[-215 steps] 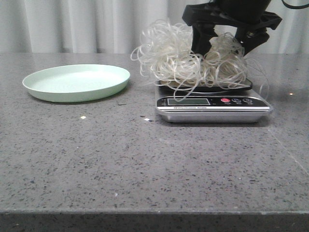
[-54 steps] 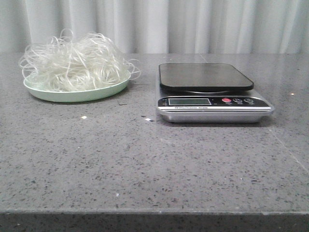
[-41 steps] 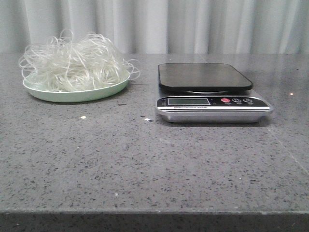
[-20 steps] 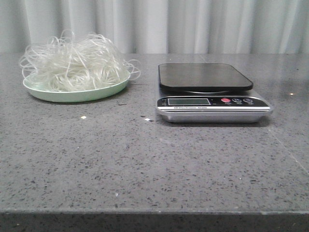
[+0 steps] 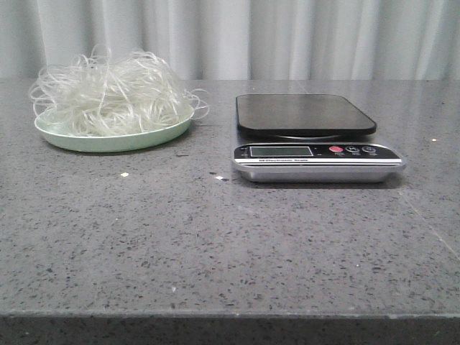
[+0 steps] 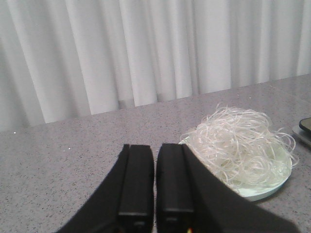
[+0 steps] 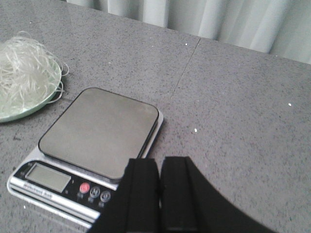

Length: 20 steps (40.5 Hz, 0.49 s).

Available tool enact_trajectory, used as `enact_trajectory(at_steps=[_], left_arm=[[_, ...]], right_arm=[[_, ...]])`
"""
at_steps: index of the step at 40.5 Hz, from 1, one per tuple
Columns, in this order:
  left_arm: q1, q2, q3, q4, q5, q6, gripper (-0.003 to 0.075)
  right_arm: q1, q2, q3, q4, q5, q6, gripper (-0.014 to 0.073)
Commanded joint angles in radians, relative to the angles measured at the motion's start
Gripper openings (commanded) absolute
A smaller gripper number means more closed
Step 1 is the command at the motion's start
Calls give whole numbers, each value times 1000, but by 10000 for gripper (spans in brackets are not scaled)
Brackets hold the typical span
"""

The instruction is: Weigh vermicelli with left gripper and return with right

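The vermicelli (image 5: 111, 93) lies as a fluffy whitish tangle on the pale green plate (image 5: 115, 139) at the table's back left; both also show in the left wrist view, vermicelli (image 6: 238, 145) on plate (image 6: 265, 189), and in the right wrist view, vermicelli (image 7: 22, 73). The scale (image 5: 316, 136) stands to the right with its black platform bare, scale (image 7: 92, 145). My left gripper (image 6: 154, 145) is shut and empty, held off to the side of the plate. My right gripper (image 7: 160, 160) is shut and empty, near the scale's corner. Neither gripper shows in the front view.
The speckled grey table (image 5: 230, 237) runs to a front edge near the bottom of the front view. White curtains (image 5: 287, 36) hang behind it. A seam (image 7: 187, 63) crosses the tabletop beyond the scale.
5.3 s ago my right gripper held the vermicelli over the scale and the plate was bare. Since 1.3 s ago the vermicelli rests on the plate and nothing has moved.
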Motion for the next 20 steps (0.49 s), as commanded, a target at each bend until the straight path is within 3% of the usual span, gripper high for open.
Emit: enact_trajectory(at_steps=[1, 10, 20], left_arm=[[-5, 4, -27, -9, -72, -10, 137], [-5, 4, -27, -9, -71, -10, 137], [-5, 4, -27, -9, -70, -10, 137]], right_arm=[[-5, -111, 81, -4, -131, 1, 153], [-5, -370, 331, -4, -234, 75, 153], [-5, -526, 455, -4, -295, 75, 153]])
